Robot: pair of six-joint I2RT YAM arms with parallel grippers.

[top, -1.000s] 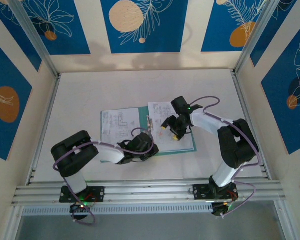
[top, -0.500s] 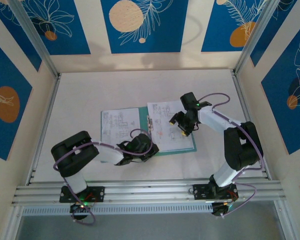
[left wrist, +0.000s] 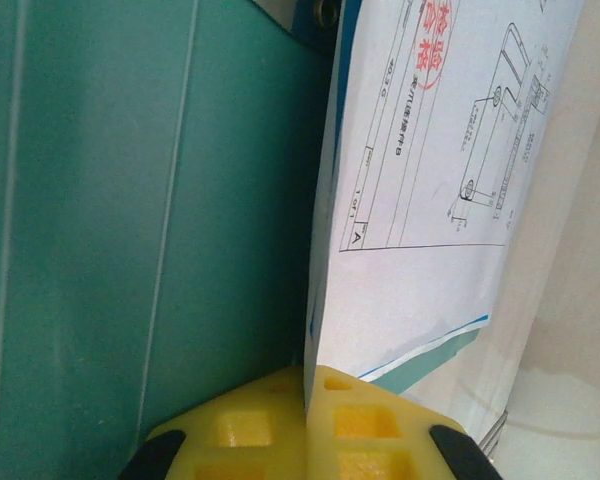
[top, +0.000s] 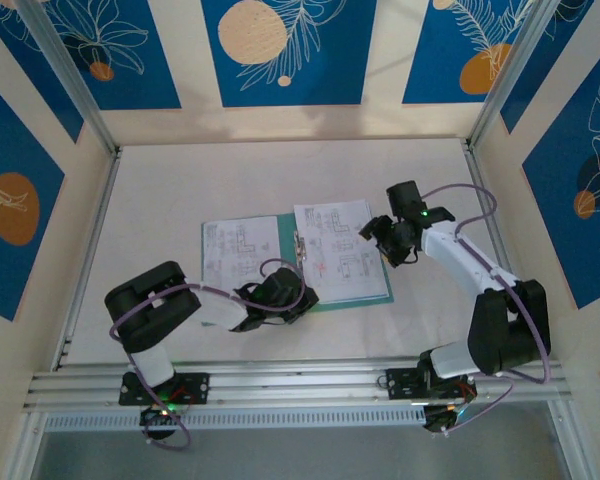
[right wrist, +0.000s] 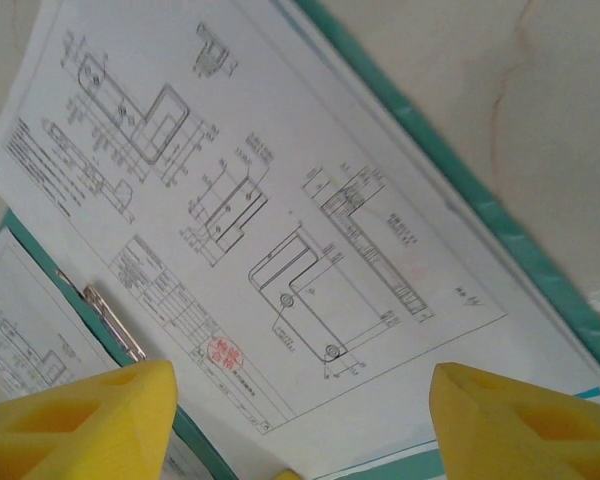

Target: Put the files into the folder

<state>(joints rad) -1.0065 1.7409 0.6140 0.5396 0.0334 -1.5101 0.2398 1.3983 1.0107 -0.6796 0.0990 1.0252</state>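
L gripper (left wrist: 305, 420) is sitting w/ its yellow pads pressed flat together, no gap at all. The corner of the right-hand sheet (left wrist: 430, 200) is running straight down to the seam btw them. Can't tell whether it's nipped or just touching. A thin blue line (left wrist: 430, 347) is peeking out under that sheet's edge, too slim to say what it belongs to. From above, the arm's own wrist is covering those tips, at the near edge of the folder (top: 288, 235) by the spine.

R gripper (right wrist: 300, 400) is holding its yellow fingers wide apart, nothing btw them. It's looking down on the right-hand sheet w/ its line drawings and a red stamp (right wrist: 220, 355). In the top view it's hanging at the folder's right edge. How high it's hanging is hard to make out.

The folder is lying open and flat, mid-table (top: 180, 190). The left-hand sheet (top: 240, 250) is resting on its left half, the right-hand sheet on the right half. A bare teal strip and the metal clip (right wrist: 115, 320) are showing btw them at the spine. A teal margin is showing along the right-hand sheet's right and near sides. From above the print is too small to read.
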